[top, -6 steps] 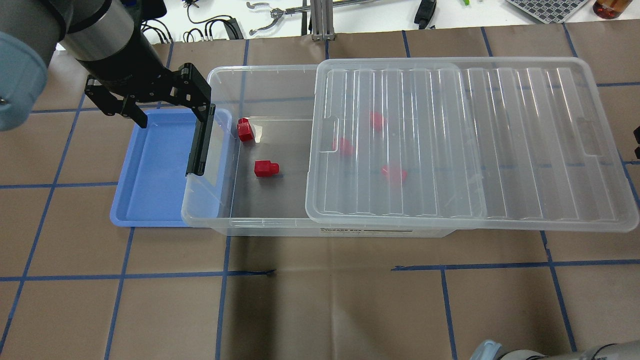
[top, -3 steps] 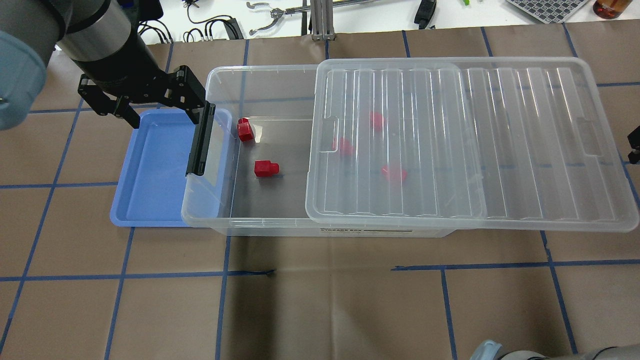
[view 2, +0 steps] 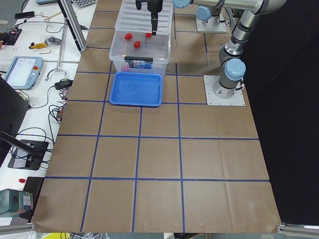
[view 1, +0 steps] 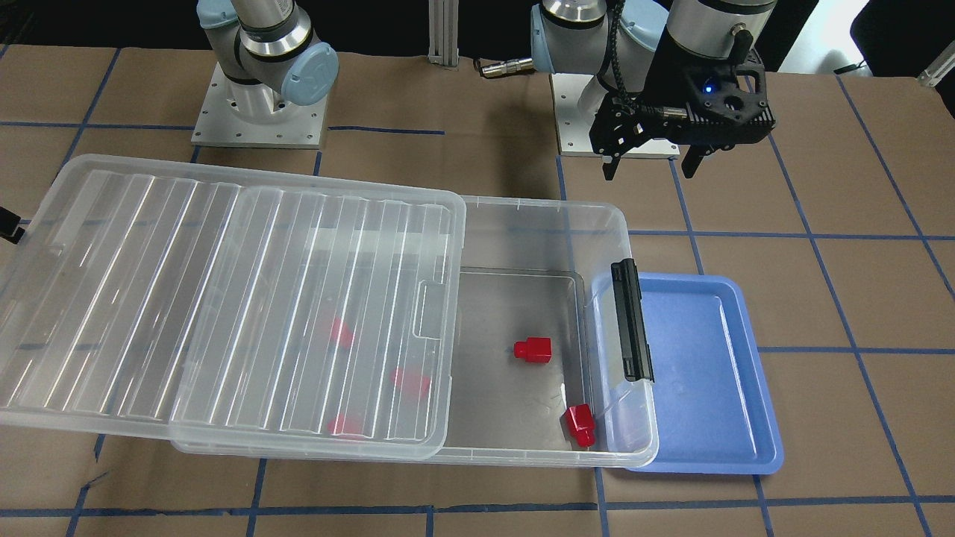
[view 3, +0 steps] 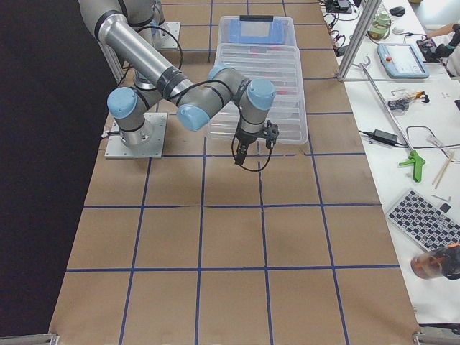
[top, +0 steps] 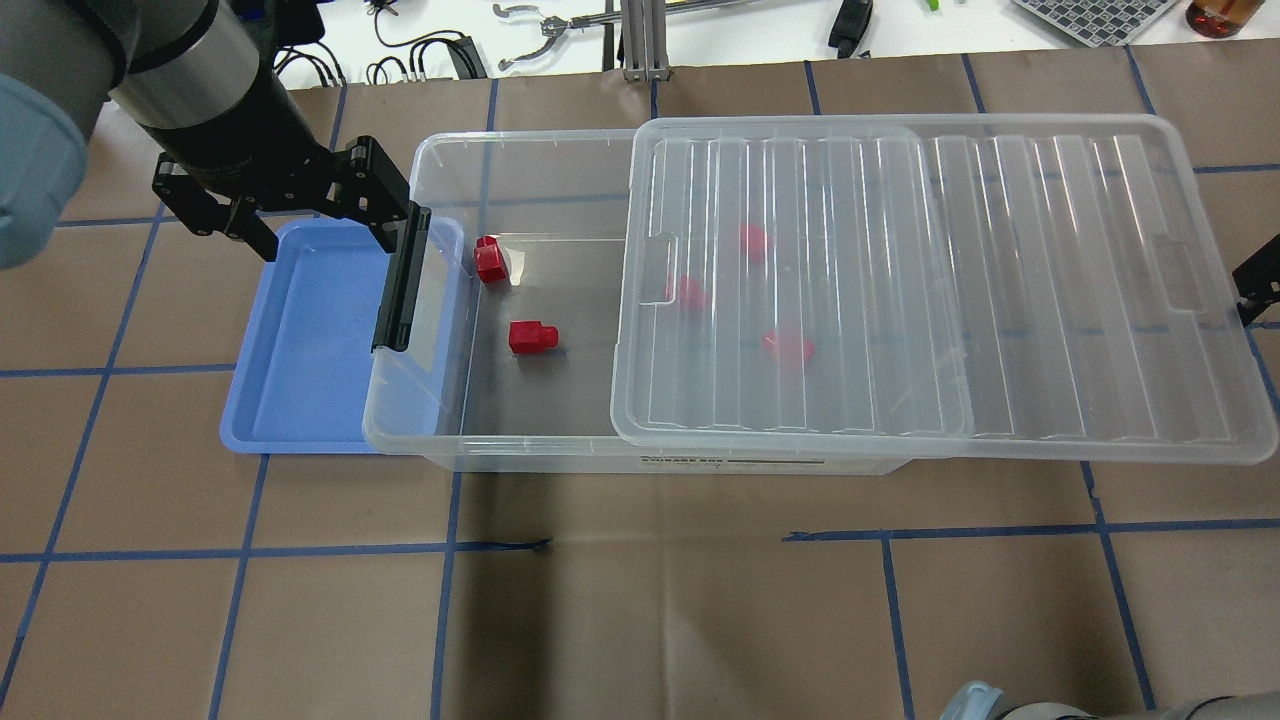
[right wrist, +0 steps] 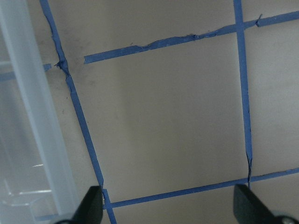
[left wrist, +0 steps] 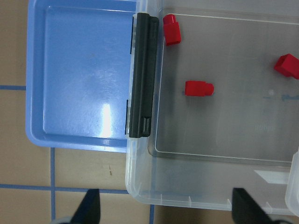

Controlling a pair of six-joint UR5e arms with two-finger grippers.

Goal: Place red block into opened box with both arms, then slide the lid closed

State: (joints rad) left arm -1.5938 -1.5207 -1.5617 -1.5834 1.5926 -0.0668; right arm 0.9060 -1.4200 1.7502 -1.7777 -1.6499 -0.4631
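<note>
The clear box (top: 520,452) lies lengthwise, its black latch bar (top: 398,292) on the left end. The ribbed clear lid (top: 1050,290) covers its right part and overhangs to the right. Two red blocks (top: 491,260) (top: 531,336) lie on the uncovered floor, and three more show dimly through the lid, one of them a red block (top: 788,346). My left gripper (top: 326,245) hovers open and empty above the latch end, seen also as the left gripper (view 1: 649,173). My right gripper (top: 1255,285) is open over bare table (right wrist: 169,205) beside the lid's right end.
A blue tray (top: 300,340) with nothing in it lies tucked under the box's left end. Brown paper with blue tape lines covers the table. Tools and cables lie on the white bench beyond the far edge (top: 540,40).
My left gripper has barely moved, still open. My right gripper has edged into the overhead view at the right border, toward the lid's end.
</note>
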